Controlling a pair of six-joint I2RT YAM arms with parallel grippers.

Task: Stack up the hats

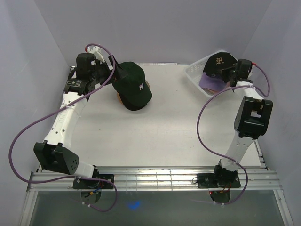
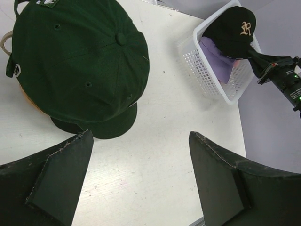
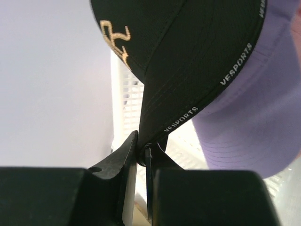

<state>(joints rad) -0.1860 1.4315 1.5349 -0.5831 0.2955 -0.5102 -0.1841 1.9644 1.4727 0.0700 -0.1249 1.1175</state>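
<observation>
At the table's (image 1: 155, 136) upper right, the right gripper (image 3: 142, 149) is clamping the probably floppy black cap (image 3: 188, 56) by its stiffer brim, while the left gripper (image 2: 140, 136) is gaping.

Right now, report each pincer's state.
Left pincer: open, holding nothing.
Right pincer: shut on the brim of the black cap.

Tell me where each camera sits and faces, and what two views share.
Top external: above, behind the robot, looking down on the table; both arms show.
Left wrist: on the left arm, facing the dark green cap and white basket past the open left gripper.
Right wrist: on the right arm, close on the right gripper gripping the black cap by its brim.
Shared: black cap.
</observation>
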